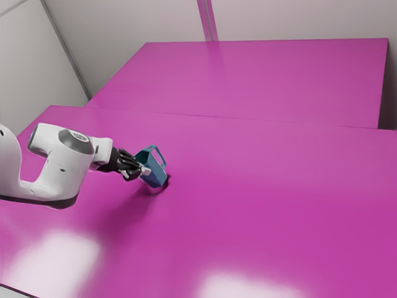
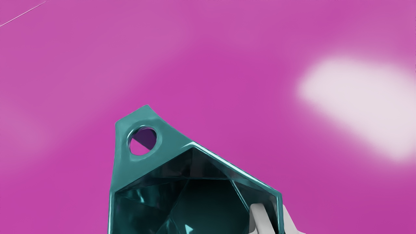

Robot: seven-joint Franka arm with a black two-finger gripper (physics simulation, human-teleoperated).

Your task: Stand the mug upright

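Behind everything in the exterior view stand pale grey walls (image 1: 155, 18), meeting at a corner toward that view's left, with a narrow magenta stripe (image 1: 202, 18) running down the far one; the wrist view gives instead a close look down into the mug (image 1: 155, 177). Glossy magenta covers the broad table (image 1: 248, 217), and whitish glare (image 1: 56, 264) lies on it in soft patches (the wrist view catches a bright one too, well apart from the mug). Beyond the table's far edge is a second flat surface (image 1: 267, 81) of the same loud colour. From the exterior view's left reaches the white arm (image 1: 62, 164), low over the table. At its end is the mug, blue-green and angular, tipped over with its mouth toward the gripper (image 1: 144, 170); a dark shadow lies just beside its base, though whether the base touches the table I cannot tell. Into the open mouth the wrist view looks directly, showing faceted, shiny inner walls and the handle (image 2: 120, 149) with its round hole. The pincer is clamped on the mug's side wall, one pale finger (image 2: 260, 216) inside the rim and the other outside.
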